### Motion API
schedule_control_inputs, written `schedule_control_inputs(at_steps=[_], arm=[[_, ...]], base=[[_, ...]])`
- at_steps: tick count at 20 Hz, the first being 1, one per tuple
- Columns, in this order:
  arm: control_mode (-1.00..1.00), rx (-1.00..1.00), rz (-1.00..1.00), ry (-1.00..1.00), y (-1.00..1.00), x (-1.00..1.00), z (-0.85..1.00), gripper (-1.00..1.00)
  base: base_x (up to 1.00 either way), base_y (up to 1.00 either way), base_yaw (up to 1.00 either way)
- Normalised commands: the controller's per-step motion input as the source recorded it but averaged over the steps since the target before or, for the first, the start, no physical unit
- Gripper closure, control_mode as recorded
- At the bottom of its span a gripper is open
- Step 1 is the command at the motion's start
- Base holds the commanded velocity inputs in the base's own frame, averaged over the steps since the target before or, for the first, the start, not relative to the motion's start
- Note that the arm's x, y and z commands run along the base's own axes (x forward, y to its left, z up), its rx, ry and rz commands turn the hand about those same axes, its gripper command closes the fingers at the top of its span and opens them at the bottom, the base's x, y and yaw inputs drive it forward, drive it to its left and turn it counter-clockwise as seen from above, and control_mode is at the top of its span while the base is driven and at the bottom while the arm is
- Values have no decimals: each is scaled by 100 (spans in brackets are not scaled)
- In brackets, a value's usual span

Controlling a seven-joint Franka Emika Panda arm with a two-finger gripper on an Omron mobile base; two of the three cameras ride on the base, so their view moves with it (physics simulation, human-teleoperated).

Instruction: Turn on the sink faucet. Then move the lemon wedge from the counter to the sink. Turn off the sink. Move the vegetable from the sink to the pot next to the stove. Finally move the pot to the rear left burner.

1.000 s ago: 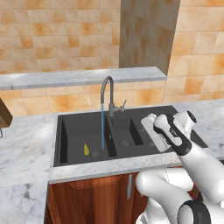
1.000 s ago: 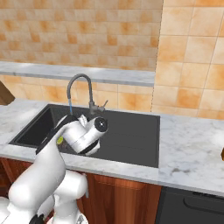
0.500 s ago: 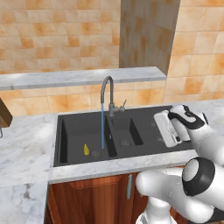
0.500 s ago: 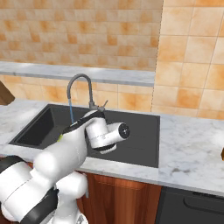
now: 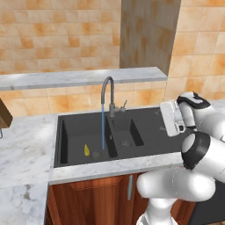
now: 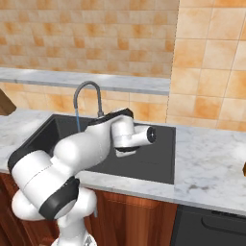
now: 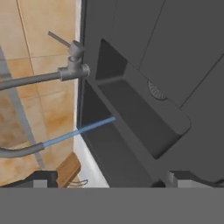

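Left base: lemon wedge (image 5: 87, 150) in sink (image 5: 79, 132) — hand cam: pincer (image 7: 107, 178) released.

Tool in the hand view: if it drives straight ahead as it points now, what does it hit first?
Probably the sink, around the divider wall between the basins. The faucet and water stream lie off to one side. Depth is unclear.

The sink (image 5: 72, 132) is matte black, set in a polished white-grey veined marble counter (image 5: 24, 145). The faucet (image 5: 107, 92) looks like smooth dark grey metal; the cabinets (image 5: 92, 200) below are reddish-brown wood.
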Motion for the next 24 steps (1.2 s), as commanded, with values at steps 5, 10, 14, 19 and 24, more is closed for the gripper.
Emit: schedule_control_inputs(at_steps=[5, 10, 14, 19, 24], arm=[[-100, 16, 1, 7, 2, 41, 0, -100], [-100, 10, -8, 8, 20, 33, 0, -100], [-100, 13, -12, 14, 0, 45, 0, -100], [-100, 7, -18, 18, 0, 48, 0, -100], [-100, 2, -11, 20, 5, 58, 0, -100]], base=[[0, 0, 0], [0, 0, 0], [0, 0, 0], [0, 0, 0], [0, 0, 0]])
